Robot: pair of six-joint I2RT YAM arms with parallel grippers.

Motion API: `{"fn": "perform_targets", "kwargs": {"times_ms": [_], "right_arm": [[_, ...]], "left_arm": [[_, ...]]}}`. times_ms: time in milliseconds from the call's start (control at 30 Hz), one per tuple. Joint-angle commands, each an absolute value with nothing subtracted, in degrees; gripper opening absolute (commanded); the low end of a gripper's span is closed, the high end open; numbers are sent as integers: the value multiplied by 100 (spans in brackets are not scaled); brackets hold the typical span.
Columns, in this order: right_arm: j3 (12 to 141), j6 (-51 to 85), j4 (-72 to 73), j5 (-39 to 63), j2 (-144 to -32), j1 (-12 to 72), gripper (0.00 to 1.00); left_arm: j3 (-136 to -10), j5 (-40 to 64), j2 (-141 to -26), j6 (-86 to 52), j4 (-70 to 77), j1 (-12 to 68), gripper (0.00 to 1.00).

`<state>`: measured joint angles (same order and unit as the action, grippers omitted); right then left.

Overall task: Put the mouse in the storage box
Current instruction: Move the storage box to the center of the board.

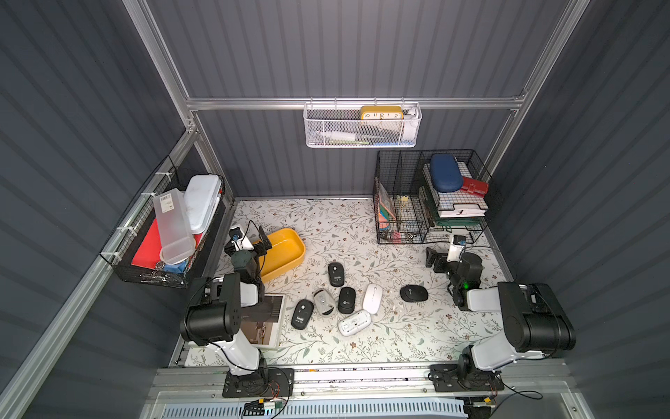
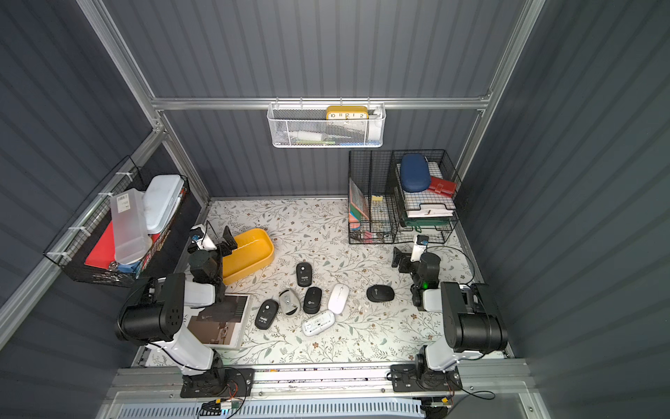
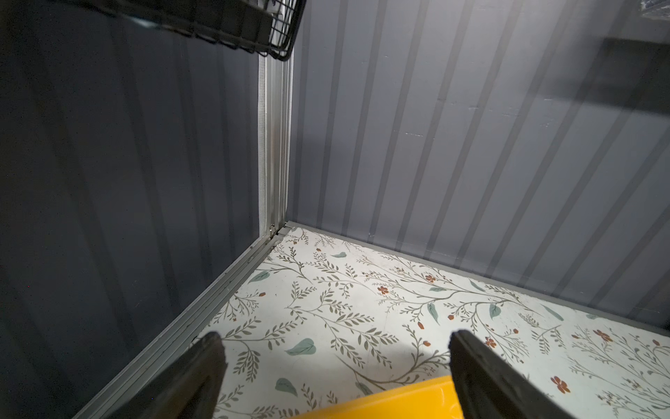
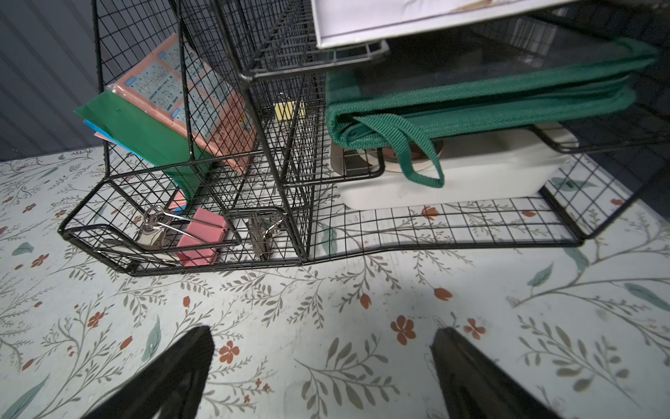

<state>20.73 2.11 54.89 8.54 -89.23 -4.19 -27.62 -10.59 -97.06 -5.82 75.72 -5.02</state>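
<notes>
Storage box [image 1: 284, 250]: mustard-yellow oblong bin, on the floral tabletop [image 1: 362, 348], left rear.

Computer mice, seven: loose on the tabletop right of the box, none touching it.
- Four black: nearest black mouse [image 1: 336, 274]; far black mouse [image 1: 414, 293], apart to the right.
- Two white: white mouse [image 1: 372, 298]; overturned white mouse [image 1: 354, 323].
- One grey mouse [image 1: 323, 302].

Left gripper [image 3: 335, 336]: jaws spread wide, empty, above the box's left rim.

Right gripper [image 4: 322, 332]: jaws spread wide, empty, just before the black wire-mesh organiser [image 1: 397, 188].
</notes>
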Motion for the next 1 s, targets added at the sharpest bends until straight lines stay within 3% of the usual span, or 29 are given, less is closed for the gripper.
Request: {"fn": "perform_targets", "kwargs": {"times_ms": [0, 67, 233, 400, 500, 600, 800, 967], "right_arm": [[1802, -52, 5719, 1001, -8479, -250, 99], [1681, -233, 5420, 646, -7901, 7, 99], [2224, -448, 3082, 231, -6083, 662, 99], [2803, 658, 1964, 831, -5078, 703, 99], [3121, 2121, 954, 393, -4692, 703, 99], [3278, 3419, -157, -505, -4492, 614, 99], [3659, 3164, -766, 350, -4856, 494, 99], [4210, 3005, -1601, 494, -5385, 817, 99]], "left_arm": [[-2677, -1137, -9296, -415, 7412, -377, 99], [-2831, -1393, -8751, -454, 6682, -171, 99], [-3091, -1890, -7501, -780, 5679, 525, 99], [-4072, -1571, -6970, -2890, 3777, 536, 99], [-4749, -1446, -7066, -3629, 2439, 527, 100], [-5050, -1447, -7155, -4064, 1747, 527, 99], [-5816, -939, -7920, -4039, 803, 519, 99], [-6651, -601, -8986, -3841, -193, 536, 99]]}}
